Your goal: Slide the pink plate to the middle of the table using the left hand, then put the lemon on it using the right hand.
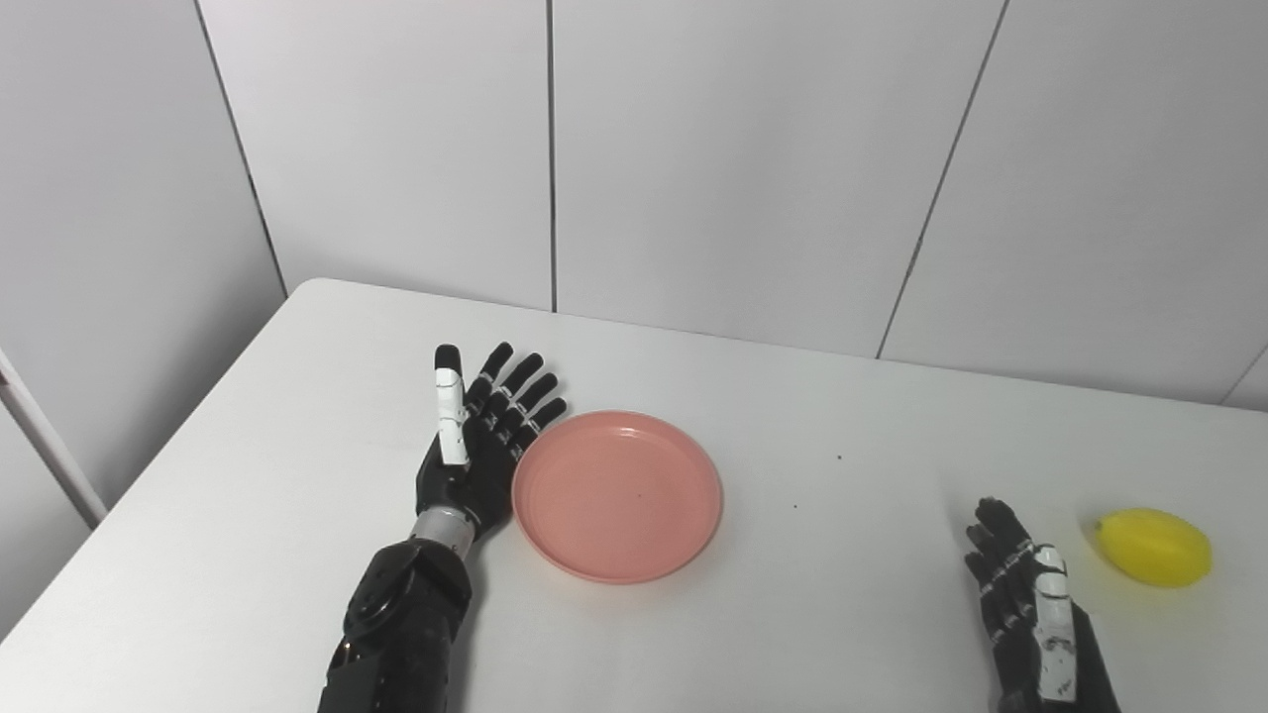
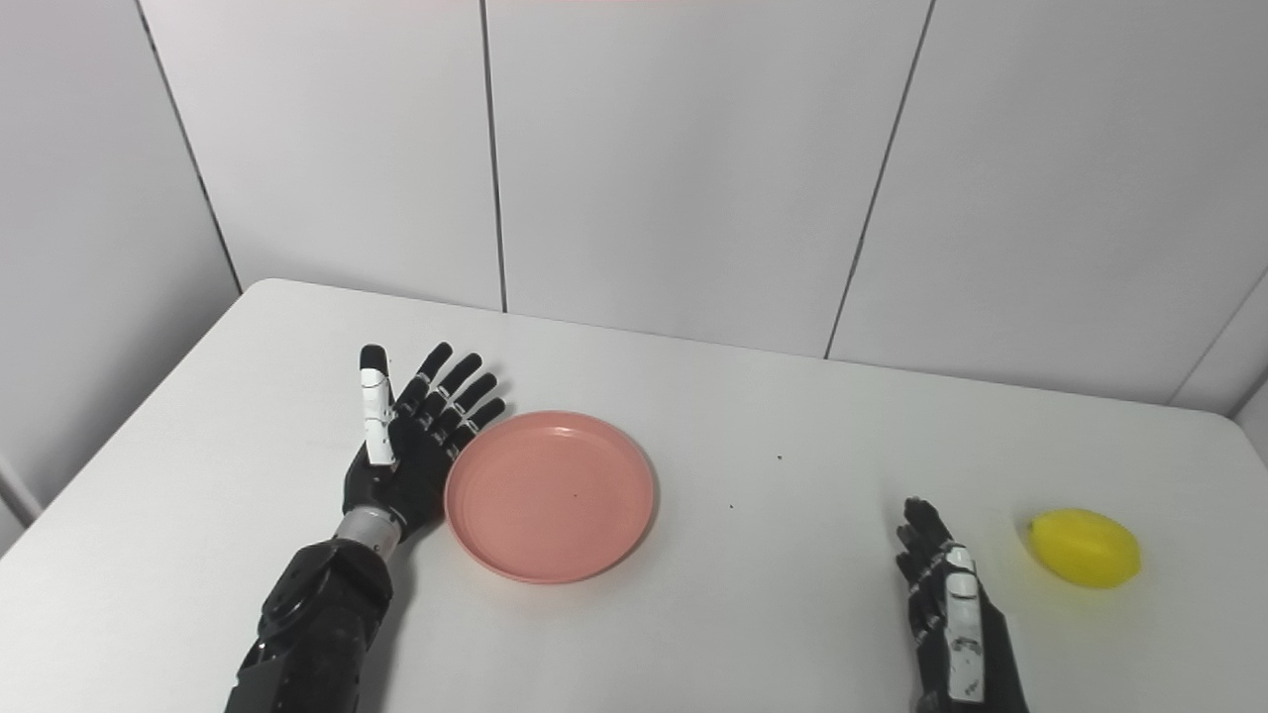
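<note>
Fingers (image 1: 515, 396) of our left hand (image 1: 475, 446) spread, touching the pink plate (image 1: 616, 495); our right hand's fingers together, empty, near the lemon (image 1: 1154, 547).

I see a white table (image 1: 792, 416) w/ rounded corners, a few dark specks (image 1: 839, 458) on top. Behind it, pale grey wall panels (image 1: 743, 168) split by thin dark seams. Even, soft light, faint shadows.

We note a pink plate (image 1: 616, 495), yellow lemon (image 1: 1155, 547), white table (image 1: 297, 475), and black-and-white hands (image 1: 482, 431).
</note>
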